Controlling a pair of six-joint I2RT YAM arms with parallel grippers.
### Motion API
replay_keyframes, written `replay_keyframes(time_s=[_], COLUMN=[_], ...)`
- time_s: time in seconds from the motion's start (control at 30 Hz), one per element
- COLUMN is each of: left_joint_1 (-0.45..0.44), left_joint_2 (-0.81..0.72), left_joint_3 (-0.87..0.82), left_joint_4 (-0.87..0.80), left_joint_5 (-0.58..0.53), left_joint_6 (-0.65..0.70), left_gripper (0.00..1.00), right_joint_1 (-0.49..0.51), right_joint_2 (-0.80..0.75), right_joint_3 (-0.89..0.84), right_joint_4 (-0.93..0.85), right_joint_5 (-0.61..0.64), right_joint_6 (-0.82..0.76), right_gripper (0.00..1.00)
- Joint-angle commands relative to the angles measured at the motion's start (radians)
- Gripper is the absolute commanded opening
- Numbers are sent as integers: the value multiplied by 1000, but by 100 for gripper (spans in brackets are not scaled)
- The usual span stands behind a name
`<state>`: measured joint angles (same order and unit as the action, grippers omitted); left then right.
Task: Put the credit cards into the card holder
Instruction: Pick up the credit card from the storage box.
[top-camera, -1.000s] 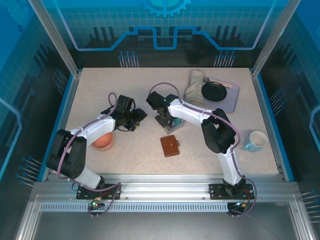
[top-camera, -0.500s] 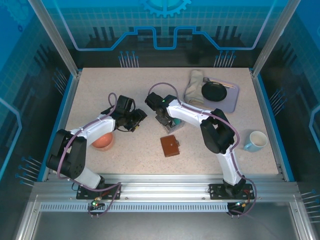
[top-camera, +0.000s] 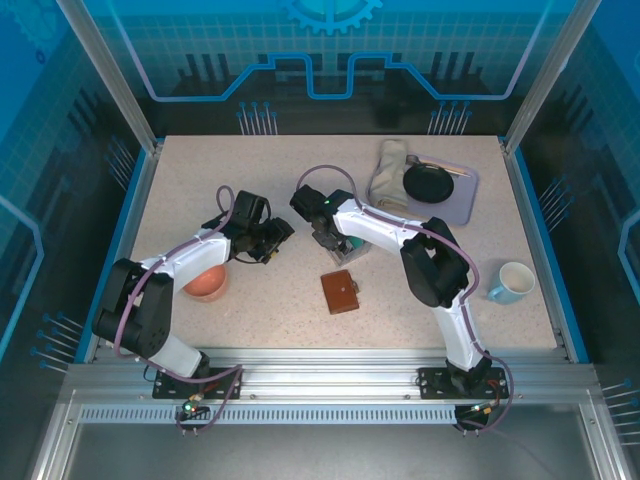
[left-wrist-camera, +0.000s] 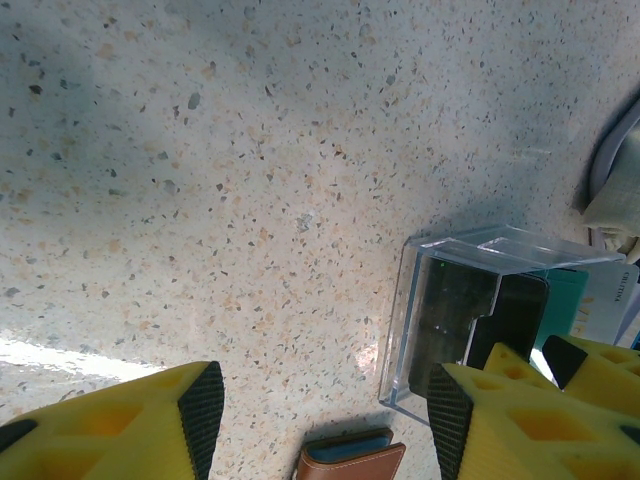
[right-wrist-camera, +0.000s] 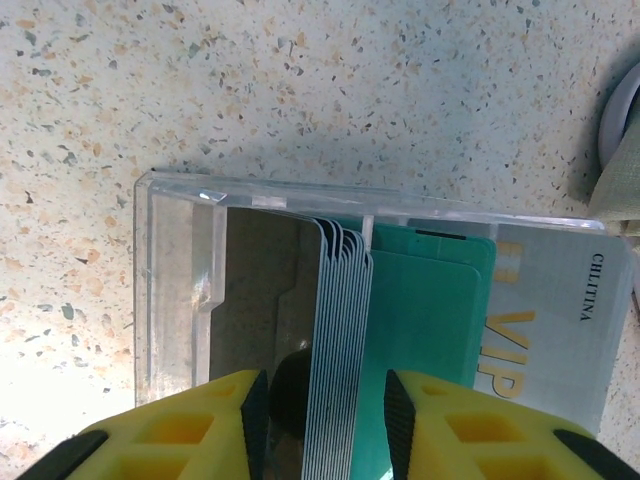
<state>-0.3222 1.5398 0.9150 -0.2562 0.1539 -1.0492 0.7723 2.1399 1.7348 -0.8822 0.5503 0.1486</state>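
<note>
The credit cards stand on edge as a stack (right-wrist-camera: 340, 340) inside a clear plastic box (right-wrist-camera: 180, 290), with teal cards (right-wrist-camera: 425, 320) and a pale grey VIP card (right-wrist-camera: 560, 320) lying flat beside them. My right gripper (right-wrist-camera: 325, 400) straddles the stack, open, with a small gap at each pad. From above, my right gripper (top-camera: 330, 240) sits over the box (top-camera: 350, 247). The card holder (top-camera: 341, 291), a brown wallet, lies just in front of it. Left of the box my left gripper (top-camera: 265, 240) hovers open and empty. Its wrist view shows the left gripper (left-wrist-camera: 325, 420), the box (left-wrist-camera: 470, 310) and the wallet edge (left-wrist-camera: 350, 460).
An orange bowl (top-camera: 207, 283) sits under the left arm. At the back right a grey tray (top-camera: 465, 205) holds a black plate (top-camera: 428, 182), with a folded cloth (top-camera: 390, 175) on its left edge. A pale mug (top-camera: 512, 283) stands at the right.
My right gripper shifted slightly and its jaws have narrowed around the card stack. The left arm has not moved.
</note>
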Motion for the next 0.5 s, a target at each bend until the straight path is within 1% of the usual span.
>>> replay_keyframes(time_s=[0.0,0.17,0.47], left_joint_1=[9,9,9], left_joint_2=[10,11,10], left_joint_3=[0,3,4], left_joint_4=[-2,-4,-8], left_joint_5=[21,24,27], left_joint_6=[-9,-8,-8], left_gripper=[59,59,59], right_joint_1=[5,4,-2], right_joint_2=[-41,-49,-57], right_joint_3=[5,4,3], right_joint_4=[-28,-24,-29], right_joint_5=[30,28,30], right_joint_6=[5,7,5], right_gripper=[38,35,34])
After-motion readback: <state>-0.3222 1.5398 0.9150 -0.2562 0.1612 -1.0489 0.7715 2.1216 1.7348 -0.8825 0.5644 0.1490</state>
